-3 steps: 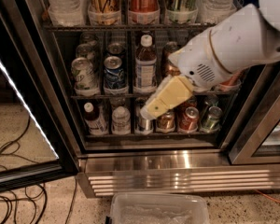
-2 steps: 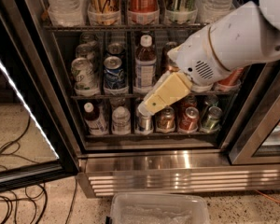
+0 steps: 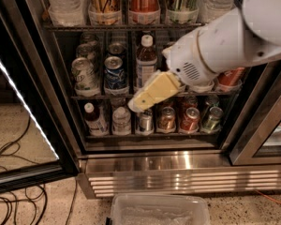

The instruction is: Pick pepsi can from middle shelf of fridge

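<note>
Shifted slightly left, the pincer [image 3: 135,105], whether spread or pressed together I cannot tell, hangs at the front edge of the middle shelf [image 3: 91,97], just right of and below the pepsi can [image 3: 114,72] standing toward that counter's left edge.

The robot's white arm [image 3: 243,41] extends from the upper right of the view, slanting down and to the left. Its rounded wrist housing [image 3: 192,67], marked by a small vent grille, ends in the pale yellow gripper [image 3: 136,104]. The gripper sits at the centre of the view, angled down-left with its tip lowest.
</note>
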Available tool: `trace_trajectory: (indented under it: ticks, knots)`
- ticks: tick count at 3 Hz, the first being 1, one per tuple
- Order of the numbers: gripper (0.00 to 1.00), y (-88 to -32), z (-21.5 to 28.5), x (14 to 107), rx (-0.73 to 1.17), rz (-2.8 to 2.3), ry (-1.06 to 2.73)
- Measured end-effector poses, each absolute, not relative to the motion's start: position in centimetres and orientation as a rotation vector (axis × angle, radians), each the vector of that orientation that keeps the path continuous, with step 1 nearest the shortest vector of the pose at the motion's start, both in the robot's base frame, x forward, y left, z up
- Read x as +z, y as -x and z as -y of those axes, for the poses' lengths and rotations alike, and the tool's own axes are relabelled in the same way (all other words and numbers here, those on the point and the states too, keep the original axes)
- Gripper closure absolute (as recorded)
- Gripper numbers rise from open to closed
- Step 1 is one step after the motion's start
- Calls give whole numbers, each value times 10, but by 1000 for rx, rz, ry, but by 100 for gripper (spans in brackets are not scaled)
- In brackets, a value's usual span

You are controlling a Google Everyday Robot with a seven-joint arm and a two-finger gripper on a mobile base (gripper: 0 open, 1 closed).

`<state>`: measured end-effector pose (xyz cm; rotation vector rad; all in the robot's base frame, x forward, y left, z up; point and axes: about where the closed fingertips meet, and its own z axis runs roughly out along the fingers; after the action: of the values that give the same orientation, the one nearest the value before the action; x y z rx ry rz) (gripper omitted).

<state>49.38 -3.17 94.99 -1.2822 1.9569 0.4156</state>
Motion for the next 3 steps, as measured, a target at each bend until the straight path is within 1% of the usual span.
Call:
trace_trajectory:
  ticks: [1, 2, 3]
  knots:
    - [0, -514, 3, 921, 445, -1974, 1164]
    - [0, -520, -37, 886, 435, -2005, 1082]
    - [0, -523, -67, 859, 376, -1994, 1035]
